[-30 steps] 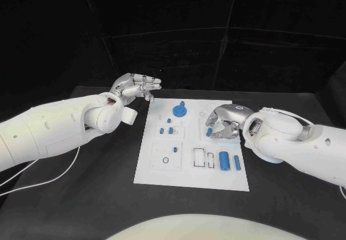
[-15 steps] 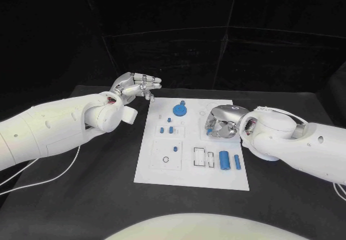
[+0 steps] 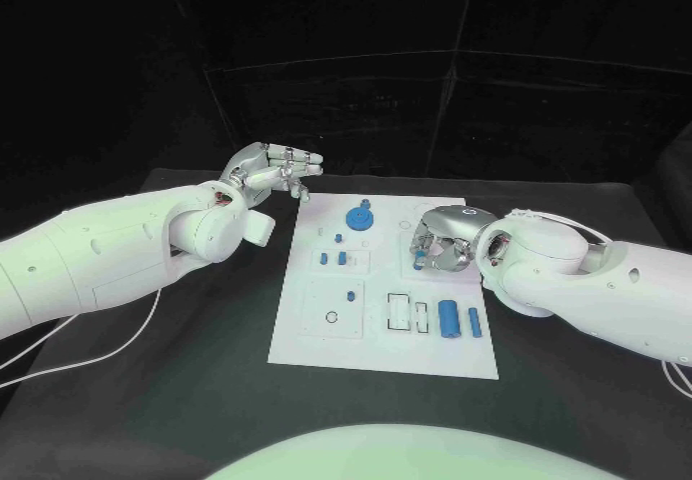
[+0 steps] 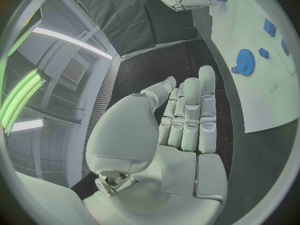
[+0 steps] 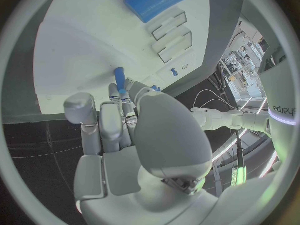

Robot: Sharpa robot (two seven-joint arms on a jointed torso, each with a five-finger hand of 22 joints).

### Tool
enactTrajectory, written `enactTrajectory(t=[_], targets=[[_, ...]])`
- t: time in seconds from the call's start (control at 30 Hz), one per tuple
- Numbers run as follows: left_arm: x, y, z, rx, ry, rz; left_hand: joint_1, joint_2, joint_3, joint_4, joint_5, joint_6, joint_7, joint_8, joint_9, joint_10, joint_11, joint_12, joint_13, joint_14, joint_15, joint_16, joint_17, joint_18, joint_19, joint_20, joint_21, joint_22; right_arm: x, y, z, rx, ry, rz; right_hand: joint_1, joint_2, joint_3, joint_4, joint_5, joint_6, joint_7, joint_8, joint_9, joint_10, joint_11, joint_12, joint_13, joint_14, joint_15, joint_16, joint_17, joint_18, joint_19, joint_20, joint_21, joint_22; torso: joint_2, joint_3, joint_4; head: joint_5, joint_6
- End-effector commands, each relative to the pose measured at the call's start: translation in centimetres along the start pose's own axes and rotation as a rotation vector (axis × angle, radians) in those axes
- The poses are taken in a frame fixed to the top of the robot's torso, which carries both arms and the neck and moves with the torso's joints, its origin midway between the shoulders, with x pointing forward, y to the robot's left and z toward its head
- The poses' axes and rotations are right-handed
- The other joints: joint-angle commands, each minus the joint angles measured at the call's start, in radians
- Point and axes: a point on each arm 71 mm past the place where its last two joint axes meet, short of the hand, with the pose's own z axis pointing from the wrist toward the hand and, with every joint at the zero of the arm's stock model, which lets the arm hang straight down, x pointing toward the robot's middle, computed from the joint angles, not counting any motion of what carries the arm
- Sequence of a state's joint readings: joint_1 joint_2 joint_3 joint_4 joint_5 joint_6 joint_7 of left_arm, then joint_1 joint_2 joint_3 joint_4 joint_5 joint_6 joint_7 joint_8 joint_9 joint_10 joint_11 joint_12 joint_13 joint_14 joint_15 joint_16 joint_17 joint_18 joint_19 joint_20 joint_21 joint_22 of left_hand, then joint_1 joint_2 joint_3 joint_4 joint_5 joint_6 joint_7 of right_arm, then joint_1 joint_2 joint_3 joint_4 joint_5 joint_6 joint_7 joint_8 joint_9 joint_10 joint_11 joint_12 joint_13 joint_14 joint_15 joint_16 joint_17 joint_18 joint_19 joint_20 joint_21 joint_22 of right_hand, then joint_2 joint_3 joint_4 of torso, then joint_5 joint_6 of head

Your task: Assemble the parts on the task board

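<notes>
A black tabletop [image 3: 173, 390] carries the white task board [image 3: 378, 345]. The right robot hand [image 3: 440, 245] hovers over the board's right side, pinching a small blue peg [image 5: 119, 78] in its fingertips. The left robot hand [image 3: 268, 172], fingers curled in on nothing, waits off the board's far left corner. The peg looks lifted for insertion; next it needs aligning over a matching socket on the board.

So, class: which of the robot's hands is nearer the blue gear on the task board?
Left. The right hand is over the task board's right side, farther from the blue gear; the left hand hovers off the board's far-left corner.
</notes>
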State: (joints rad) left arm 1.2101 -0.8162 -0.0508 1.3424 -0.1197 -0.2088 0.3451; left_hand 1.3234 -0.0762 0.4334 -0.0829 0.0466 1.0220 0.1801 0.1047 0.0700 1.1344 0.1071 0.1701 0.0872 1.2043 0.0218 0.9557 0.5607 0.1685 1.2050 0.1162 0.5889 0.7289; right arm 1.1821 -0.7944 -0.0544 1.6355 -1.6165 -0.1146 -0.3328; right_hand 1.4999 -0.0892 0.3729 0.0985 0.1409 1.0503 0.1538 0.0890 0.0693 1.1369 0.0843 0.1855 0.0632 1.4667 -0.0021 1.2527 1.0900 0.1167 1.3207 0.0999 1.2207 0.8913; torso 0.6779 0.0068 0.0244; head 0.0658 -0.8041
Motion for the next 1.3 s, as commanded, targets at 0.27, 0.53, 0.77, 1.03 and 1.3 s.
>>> enactTrajectory(t=[0.27, 0.53, 0.77, 1.03, 1.3], targets=[[0.1, -0.1, 0.0, -0.001, 0.013, -0.008, -0.003, 0.004, -0.006, 0.0, 0.003, -0.003, 0.005, 0.006, -0.001, -0.005, 0.001, 0.003, 0.001, -0.007, -0.001, -0.002, -0.001, 0.014, -0.008, 0.002, -0.006, -0.002, 0.0, 0.4, 0.0, 0.004, 0.0, -0.031, -0.003, -0.016, 0.016, -0.001, -0.006, 0.006, 0.004, -0.005, -0.001, 0.013, -0.001, -0.007, 0.002, 0.022, -0.002, 0.004, 0.0, 0.004, 0.006, 0.0, 0.004, 0.001, -0.001, -0.0004, -0.0004, 0.0, -0.003], [0.1, -0.1, 0.0, -0.001, 0.012, -0.008, -0.003, 0.004, -0.006, 0.0, 0.003, -0.003, 0.005, 0.006, -0.001, -0.005, 0.001, 0.003, 0.001, -0.007, -0.001, -0.002, -0.001, 0.014, -0.008, 0.002, -0.006, -0.002, 0.1, 0.5, 0.0, 0.0, 0.015, -0.035, -0.004, -0.019, 0.022, -0.003, -0.007, 0.009, 0.004, -0.005, 0.0, 0.018, -0.001, -0.008, 0.003, 0.022, -0.003, 0.004, 0.0, 0.003, 0.006, 0.0, 0.005, 0.002, 0.0, -0.0003, 0.0007, 0.0, -0.006], [0.0, -0.1, 0.0, -0.002, 0.012, -0.008, -0.003, 0.004, -0.006, 0.0, 0.003, -0.003, 0.005, 0.006, -0.001, -0.005, 0.001, 0.003, 0.001, -0.007, -0.001, -0.002, -0.001, 0.014, -0.008, 0.002, -0.006, -0.002, 0.1, 0.6, 0.0, -0.001, 0.017, -0.033, -0.008, -0.024, 0.029, -0.005, -0.007, 0.016, 0.003, -0.004, 0.0, 0.028, -0.003, -0.009, 0.004, 0.022, -0.004, 0.006, 0.001, 0.003, 0.007, -0.001, 0.006, 0.004, 0.0, -0.0001, -0.0008, 0.002, -0.006], [0.0, -0.1, 0.0, -0.001, 0.01, -0.007, -0.002, 0.005, -0.007, 0.0, 0.003, -0.004, 0.005, 0.007, -0.001, -0.006, 0.002, 0.003, 0.001, -0.007, -0.001, -0.002, -0.002, 0.014, -0.008, 0.002, -0.006, -0.002, -0.6, 0.6, -0.3, -0.011, -0.081, -0.025, -0.01, -0.026, 0.049, -0.014, -0.002, 0.032, -0.002, 0.0, 0.002, 0.05, -0.008, -0.012, 0.006, 0.024, -0.008, 0.011, 0.007, 0.001, 0.012, -0.004, 0.014, 0.018, -0.001, 0.0003, -0.0006, 0.002, -0.004], [-0.1, -0.1, 0.0, 0.0, 0.007, -0.006, -0.002, 0.005, -0.007, 0.0, 0.003, -0.004, 0.005, 0.007, -0.001, -0.006, 0.002, 0.003, 0.001, -0.007, -0.001, -0.002, -0.002, 0.014, -0.008, 0.002, -0.006, -0.002, -1.2, 0.8, -1.1, -0.04, -0.151, -0.005, -0.006, -0.027, 0.062, -0.024, 0.007, 0.036, -0.003, -0.001, 0.002, 0.055, -0.01, -0.016, 0.006, 0.024, -0.01, 0.014, 0.009, 0.0, 0.015, -0.007, 0.019, 0.024, -0.002, -0.0002, -0.0009, 0.002, -0.001]])
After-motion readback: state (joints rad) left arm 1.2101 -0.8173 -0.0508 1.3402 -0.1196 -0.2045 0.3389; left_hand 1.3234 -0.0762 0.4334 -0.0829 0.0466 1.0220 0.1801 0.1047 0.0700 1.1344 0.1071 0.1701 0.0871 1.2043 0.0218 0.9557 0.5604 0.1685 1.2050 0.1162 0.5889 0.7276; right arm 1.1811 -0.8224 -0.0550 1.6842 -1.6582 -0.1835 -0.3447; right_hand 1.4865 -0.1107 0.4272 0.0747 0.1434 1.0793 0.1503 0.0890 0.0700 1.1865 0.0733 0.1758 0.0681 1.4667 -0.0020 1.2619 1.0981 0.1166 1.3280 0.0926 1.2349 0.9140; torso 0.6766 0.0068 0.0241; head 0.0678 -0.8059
